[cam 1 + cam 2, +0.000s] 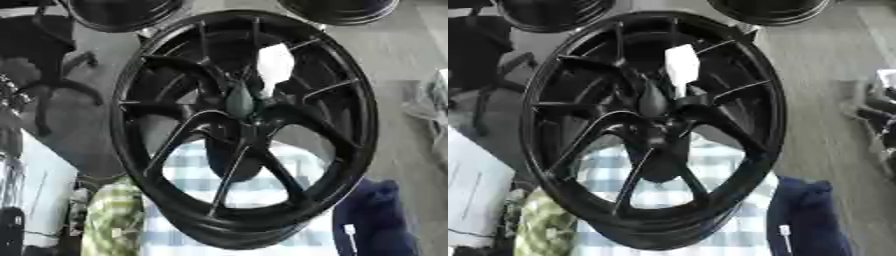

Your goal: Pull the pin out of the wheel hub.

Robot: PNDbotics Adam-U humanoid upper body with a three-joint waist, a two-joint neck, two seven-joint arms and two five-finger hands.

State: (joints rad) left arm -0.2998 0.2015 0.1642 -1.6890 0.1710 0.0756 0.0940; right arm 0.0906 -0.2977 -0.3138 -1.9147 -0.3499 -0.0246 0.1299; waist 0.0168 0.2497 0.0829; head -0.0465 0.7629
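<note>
A big black wheel hub (131, 140) with thin paired spokes fills both views and stands tilted on its rim. At its centre a dull grey-green, teardrop-shaped piece (239, 100) sticks out of the middle bore; it looks like the pin. A white tag (682, 65) shows just above and right of the centre, between two spokes. A dark rounded shape (234, 162) sits behind the lower spokes, and I cannot make out what it is. Neither of my hands shows as a distinct shape in either view.
Two more black wheels (122, 12) (337, 10) lie at the top edge. A blue-and-white checked cloth (188, 172) shows through the spokes, a green checked cloth (112, 220) at lower left, a dark blue cloth (376, 220) at lower right. A black chair base (52, 95) stands left; grey floor (824, 80) lies right.
</note>
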